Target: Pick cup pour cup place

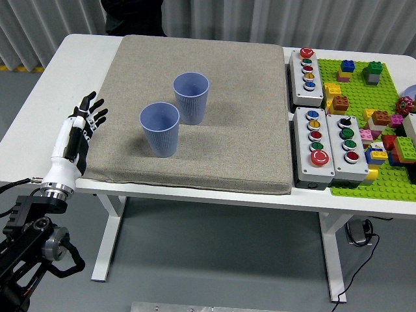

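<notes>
Grey carpet-like mat (214, 130) covers most of the white table (78, 49), and on it stand two blue ribbed plastic cups, the near cup (160, 129) and the far cup (191, 97), just beside each other. The left hand (78, 133) hovers at the mat's left edge with fingers spread, holding nothing. Grasping one cup may knock the neighbour over. No writing can be read.
</notes>
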Controlling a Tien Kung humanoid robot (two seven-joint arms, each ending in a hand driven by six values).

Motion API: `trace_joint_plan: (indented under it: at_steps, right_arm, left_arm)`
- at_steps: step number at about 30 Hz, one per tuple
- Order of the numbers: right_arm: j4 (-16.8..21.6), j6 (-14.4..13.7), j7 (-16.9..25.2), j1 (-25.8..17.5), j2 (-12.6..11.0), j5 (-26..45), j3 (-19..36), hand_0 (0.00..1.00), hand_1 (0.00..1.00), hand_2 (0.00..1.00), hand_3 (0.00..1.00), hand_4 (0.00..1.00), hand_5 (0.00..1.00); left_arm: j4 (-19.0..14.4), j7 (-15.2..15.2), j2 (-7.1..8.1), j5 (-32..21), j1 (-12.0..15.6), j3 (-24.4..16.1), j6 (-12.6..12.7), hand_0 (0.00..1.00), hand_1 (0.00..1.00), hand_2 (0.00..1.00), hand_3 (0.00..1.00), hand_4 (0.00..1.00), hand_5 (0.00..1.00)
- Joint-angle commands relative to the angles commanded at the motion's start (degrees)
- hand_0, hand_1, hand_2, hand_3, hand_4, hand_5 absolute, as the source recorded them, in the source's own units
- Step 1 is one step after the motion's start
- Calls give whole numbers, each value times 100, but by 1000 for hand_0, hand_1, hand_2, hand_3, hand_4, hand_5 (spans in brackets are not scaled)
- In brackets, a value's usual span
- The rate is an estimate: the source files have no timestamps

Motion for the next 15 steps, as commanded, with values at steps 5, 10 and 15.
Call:
trace_joint_plan:
  at_steps: [5, 10, 15]
  right_arm:
    - [0, 6, -7, 2, 2, -26, 10, 698, 633, 597, 594, 2, 255]
    - [0, 6, -9, -9, 6, -24, 12, 697, 634, 597, 594, 2, 256]
    - [0, 7, -8, -23, 8, -25, 10, 697, 634, 596, 593, 2, 258]
  left_arm:
    - [-78, 8, 98, 181, 124, 156, 42, 875, 874, 956, 998, 922, 901]
    - [-12, 67, 113, 647, 199, 237, 106, 879, 881, 987, 998, 951, 555]
    - [214, 262, 65, 1345, 206, 268, 85, 892, 900, 998, 998, 947, 392]
